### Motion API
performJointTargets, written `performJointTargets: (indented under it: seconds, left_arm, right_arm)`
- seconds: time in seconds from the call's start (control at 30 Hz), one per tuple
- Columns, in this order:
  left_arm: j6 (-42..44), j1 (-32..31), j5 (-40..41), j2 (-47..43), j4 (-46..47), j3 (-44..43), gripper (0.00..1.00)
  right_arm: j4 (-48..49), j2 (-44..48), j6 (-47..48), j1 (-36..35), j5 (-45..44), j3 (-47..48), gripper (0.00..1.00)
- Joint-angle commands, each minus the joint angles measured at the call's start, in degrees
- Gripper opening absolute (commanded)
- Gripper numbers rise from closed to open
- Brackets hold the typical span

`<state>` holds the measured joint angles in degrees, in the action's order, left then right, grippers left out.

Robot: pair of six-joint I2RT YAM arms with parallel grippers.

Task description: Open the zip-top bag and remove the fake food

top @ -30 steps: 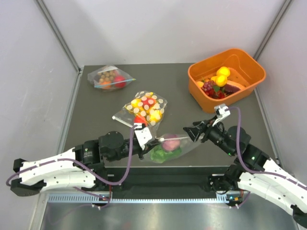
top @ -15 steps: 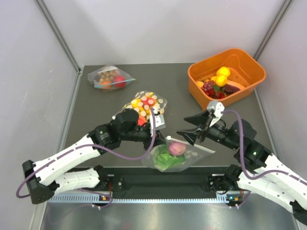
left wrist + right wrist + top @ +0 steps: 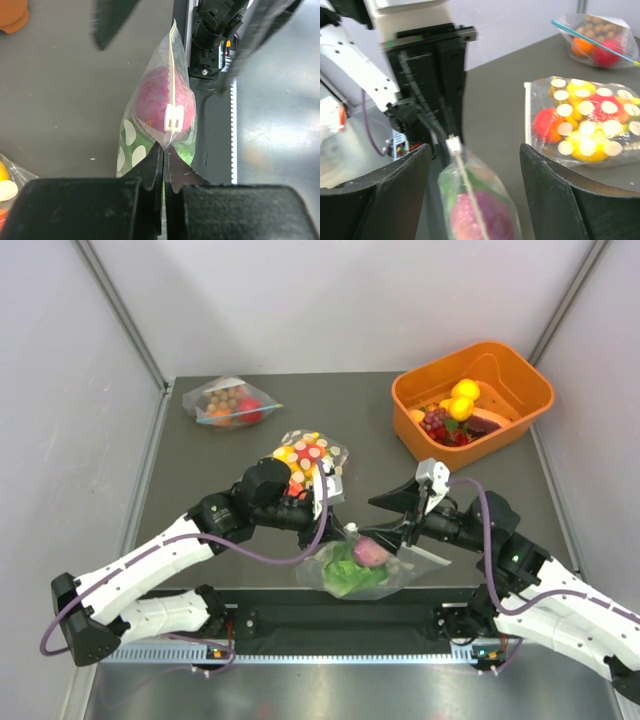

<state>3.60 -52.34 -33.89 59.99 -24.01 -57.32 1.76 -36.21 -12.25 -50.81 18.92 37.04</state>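
The dotted zip-top bag point(image 3: 388, 575) hangs lifted near the table's front edge. Inside it lie the fake food pieces, a green lettuce point(image 3: 345, 576) and a purple onion point(image 3: 371, 552). My left gripper point(image 3: 343, 529) is shut on the bag's top edge, just below the white slider point(image 3: 173, 117) of the zip-top bag point(image 3: 131, 150). My right gripper point(image 3: 367, 518) is open. In the right wrist view the right gripper point(image 3: 475, 167) stands either side of the bag point(image 3: 470, 200), with the slider point(image 3: 454, 146) and the onion point(image 3: 480, 220) between its fingers, apart from both.
A second dotted bag point(image 3: 306, 464) with yellow and red pieces lies on the table point(image 3: 200, 470) behind the left gripper. A plain clear bag point(image 3: 228, 402) lies at the back left. An orange basin point(image 3: 521, 410) with fruit stands at the back right.
The left arm has lowered the lifted bag a little. The right gripper has swung left, and its open fingers now straddle the bag's zip end.
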Motion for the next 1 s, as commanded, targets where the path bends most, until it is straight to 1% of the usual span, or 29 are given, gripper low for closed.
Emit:
performJointTargets:
  seconds: [0.0,0.17,0.37,0.6,0.97]
  left_arm:
    - [0.62,1.53,-3.64,-1.19,3.0,0.37,0.0]
    - [0.45,1.97,-4.25,-1.01,3.27,0.63,0.0]
    - [0.01,2.24,-4.43,-0.84,3.44,0.98,0.0]
    - [0.01,2.33,-4.26,-1.8,3.62,1.51,0.0]
    - [0.1,2.33,-4.61,-1.27,3.53,1.51,0.0]
  right_arm:
    - [5.0,2.71,-1.81,-1.49,2.18,-1.79,0.71]
    - [4.39,4.48,-2.17,-2.02,1.3,-3.37,0.69]
    - [5.27,0.62,-1.11,-2.54,0.51,-1.97,0.68]
    - [7.03,-4.3,-0.14,-3.16,1.12,-0.56,0.63]
    - [10.37,-6.6,-0.4,-4.12,1.91,-0.12,0.59]
